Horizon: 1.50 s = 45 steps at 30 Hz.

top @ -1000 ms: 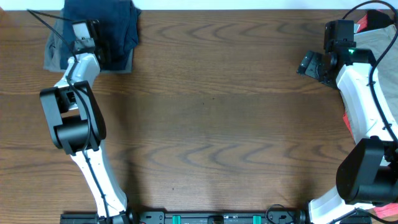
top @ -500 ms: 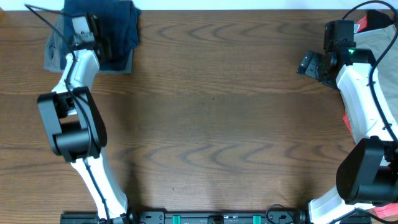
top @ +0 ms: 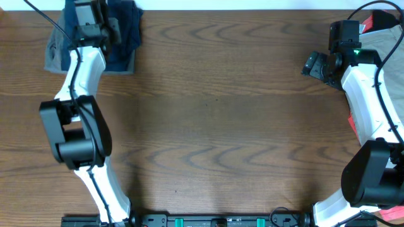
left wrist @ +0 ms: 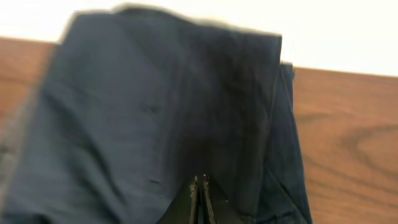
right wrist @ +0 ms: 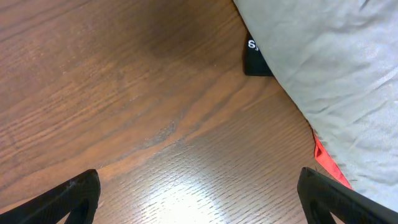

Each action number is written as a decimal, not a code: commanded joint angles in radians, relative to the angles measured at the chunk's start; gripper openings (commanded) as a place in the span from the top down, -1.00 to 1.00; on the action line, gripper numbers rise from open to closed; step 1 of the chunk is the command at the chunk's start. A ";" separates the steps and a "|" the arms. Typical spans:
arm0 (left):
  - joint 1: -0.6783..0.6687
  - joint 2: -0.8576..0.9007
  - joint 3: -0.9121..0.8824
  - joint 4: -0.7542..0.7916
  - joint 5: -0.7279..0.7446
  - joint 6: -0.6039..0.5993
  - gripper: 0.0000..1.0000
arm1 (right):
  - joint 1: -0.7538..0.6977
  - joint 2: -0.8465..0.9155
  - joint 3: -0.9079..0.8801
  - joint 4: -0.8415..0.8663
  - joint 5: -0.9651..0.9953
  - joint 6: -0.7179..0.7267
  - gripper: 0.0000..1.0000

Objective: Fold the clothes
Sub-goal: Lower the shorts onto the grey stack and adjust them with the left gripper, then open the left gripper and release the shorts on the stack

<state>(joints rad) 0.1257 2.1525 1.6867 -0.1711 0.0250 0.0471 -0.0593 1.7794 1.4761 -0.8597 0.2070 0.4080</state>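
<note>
Folded dark navy shorts (top: 128, 26) lie on a grey-green pair (top: 55, 55) at the table's far left corner. My left gripper (top: 108, 29) is over this stack. In the left wrist view the navy shorts (left wrist: 143, 112) fill the frame and the left gripper (left wrist: 201, 181) is shut, its tips together right at the cloth; I cannot tell if they touch it. My right gripper (top: 314, 65) is wide open and empty above bare wood (right wrist: 199, 194). A light grey pair (top: 390, 34) lies at the far right, also in the right wrist view (right wrist: 329, 68).
A red item (top: 377, 19) lies partly under the light grey cloth, with a sliver of it in the right wrist view (right wrist: 326, 163). A black tag with white print (right wrist: 255, 57) sticks out from the light grey cloth. The far table edge (left wrist: 348, 65) runs just behind the navy stack.
My left arm has stretched toward the far edge, carrying the shut gripper further over the navy shorts. The right arm has not moved.
</note>
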 commanded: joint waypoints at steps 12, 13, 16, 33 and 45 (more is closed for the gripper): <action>-0.001 0.105 0.001 -0.095 0.102 -0.052 0.88 | 0.007 -0.022 0.002 0.000 0.013 -0.013 -0.98; -0.001 0.093 0.002 -0.100 0.102 -0.051 0.88 | 0.007 -0.022 0.002 0.000 0.013 -0.013 -0.99; 0.004 0.036 0.002 -0.105 0.099 -0.051 0.88 | 0.007 -0.022 0.002 -0.001 0.013 -0.013 -0.98; 0.184 -0.090 0.001 -0.089 -0.035 -0.008 0.88 | 0.007 -0.022 0.002 0.000 0.013 -0.013 -0.98; 0.246 0.098 0.001 -0.127 -0.024 -0.007 0.87 | 0.007 -0.022 0.002 0.000 0.013 -0.013 -0.98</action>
<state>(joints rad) 0.3588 2.2421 1.6905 -0.2920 0.0154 0.0269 -0.0593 1.7794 1.4761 -0.8597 0.2070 0.4080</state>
